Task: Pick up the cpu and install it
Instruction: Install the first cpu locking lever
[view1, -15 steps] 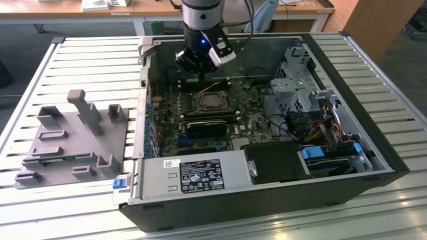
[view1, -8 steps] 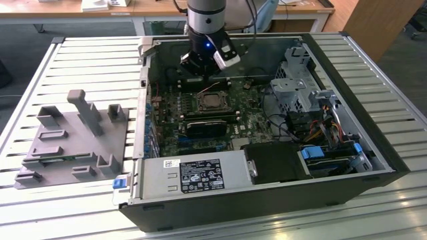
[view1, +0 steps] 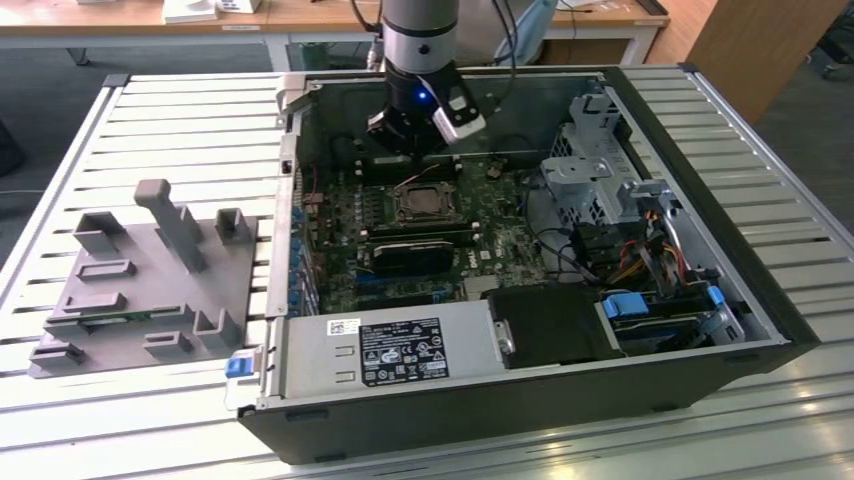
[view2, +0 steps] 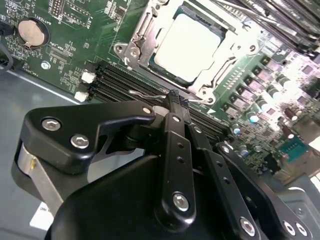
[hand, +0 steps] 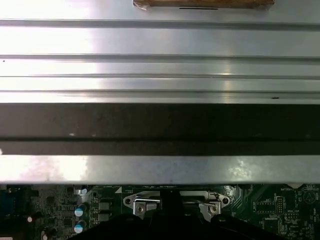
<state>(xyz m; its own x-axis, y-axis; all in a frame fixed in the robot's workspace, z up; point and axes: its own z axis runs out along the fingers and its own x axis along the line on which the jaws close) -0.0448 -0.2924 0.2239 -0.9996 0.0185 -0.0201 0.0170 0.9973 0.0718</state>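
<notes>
a: claw (view2: 176, 100) looks pinched shut on nothing, hanging just beside the socket (view2: 137, 37).
b: yep, cpu (view2: 187, 47) already sits in it, retention frame looks unlatched, so probably latching left.

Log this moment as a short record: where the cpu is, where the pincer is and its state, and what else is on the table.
cpu: seated in the motherboard socket, silver top showing; also seen in the exterior view
socket frame: open around the cpu
pincer: fingers together, nothing between them, hanging just beside the socket, over the memory slots
contact: pincer apart from the cpu
computer case: lying open on the slatted table
grey fixture tray: on the table at the exterior view's left
</notes>
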